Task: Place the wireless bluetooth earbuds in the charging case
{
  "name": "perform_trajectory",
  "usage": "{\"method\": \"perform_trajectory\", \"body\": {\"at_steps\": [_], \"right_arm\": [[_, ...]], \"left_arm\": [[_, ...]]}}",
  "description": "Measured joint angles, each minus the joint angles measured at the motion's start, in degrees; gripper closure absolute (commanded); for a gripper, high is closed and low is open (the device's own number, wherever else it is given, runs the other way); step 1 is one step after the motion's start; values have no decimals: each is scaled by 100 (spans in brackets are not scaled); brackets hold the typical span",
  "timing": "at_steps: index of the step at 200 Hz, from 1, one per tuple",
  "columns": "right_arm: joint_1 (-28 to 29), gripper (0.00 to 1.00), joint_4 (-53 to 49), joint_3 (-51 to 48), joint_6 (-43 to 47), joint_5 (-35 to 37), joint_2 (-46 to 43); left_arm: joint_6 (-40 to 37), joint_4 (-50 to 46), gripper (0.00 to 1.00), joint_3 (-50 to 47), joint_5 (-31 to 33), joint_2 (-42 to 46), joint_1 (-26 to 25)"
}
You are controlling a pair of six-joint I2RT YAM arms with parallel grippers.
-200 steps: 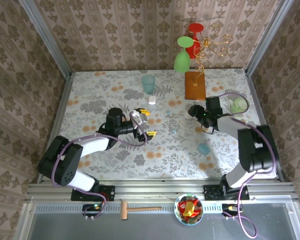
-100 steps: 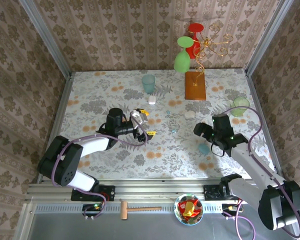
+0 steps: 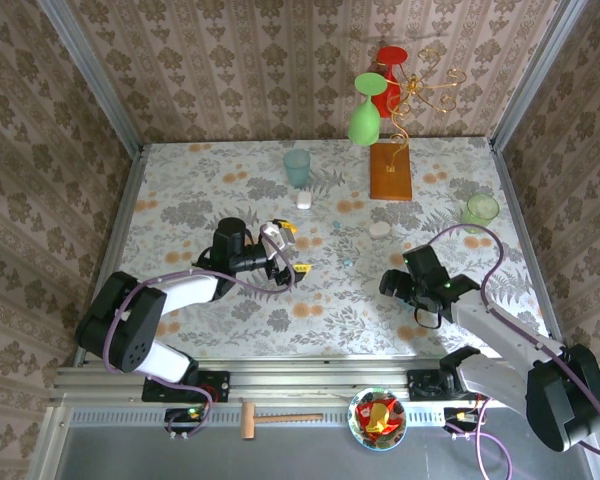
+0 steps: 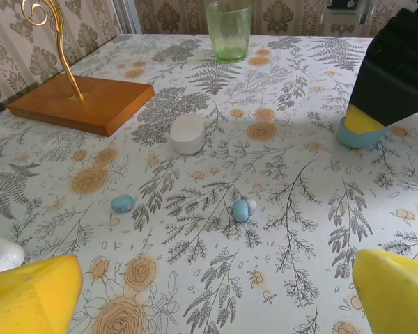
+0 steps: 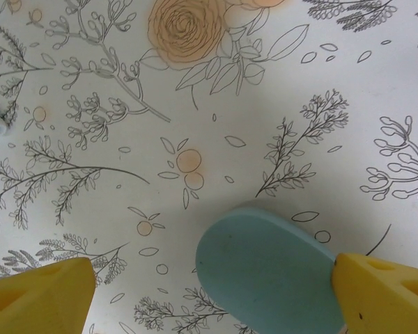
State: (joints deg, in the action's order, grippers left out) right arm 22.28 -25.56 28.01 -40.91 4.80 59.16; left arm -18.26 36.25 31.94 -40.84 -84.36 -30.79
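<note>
Cup (image 4: pixel 228 28), wooden stand base (image 4: pixel 80 104), white puck (image 4: pixel 187 133) beyond loose earbuds (image 4: pixel 242 209).

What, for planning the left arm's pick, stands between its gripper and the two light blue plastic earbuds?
Nothing visible. Only bare floral tablecloth lies between the open left gripper and the two light blue plastic earbuds; a white rounded object sits off to the side.

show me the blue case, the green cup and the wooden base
blue case (image 5: pixel 265 271), right wrist view, middle of its top
green cup (image 4: pixel 228 31), left wrist view, its wall
wooden base (image 4: pixel 97 106), left wrist view, its top
</note>
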Motion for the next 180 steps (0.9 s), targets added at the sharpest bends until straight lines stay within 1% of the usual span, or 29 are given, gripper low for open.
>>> {"method": "perform_trajectory", "body": {"at_steps": [30,65,73,99,126,144,158,180], "right_arm": [[284,23,-42,0,-142,68,-7],[531,24,-254,7,-262,111,-76],[581,23,-354,24,-267,157,-94],[671,15,-691,109,-210,431,-70],[675,13,-835,273,-74,706,299],[682,19,-826,348,-2,793,599],[688,27,-789,369,9,837,785],[691,37,-728,422,31,876,1097]], "left_arm": [[0,-7,0,-4,20,0,0],[0,-7,0,-4,20,0,0],[0,-7,0,-4,20,0,0],[0,-4,0,-4,20,0,0],[0,-7,0,-4,20,0,0],[0,-7,0,-4,20,0,0],[0,-7,0,-4,20,0,0],[0,-7,0,-4,20,0,0]]}}
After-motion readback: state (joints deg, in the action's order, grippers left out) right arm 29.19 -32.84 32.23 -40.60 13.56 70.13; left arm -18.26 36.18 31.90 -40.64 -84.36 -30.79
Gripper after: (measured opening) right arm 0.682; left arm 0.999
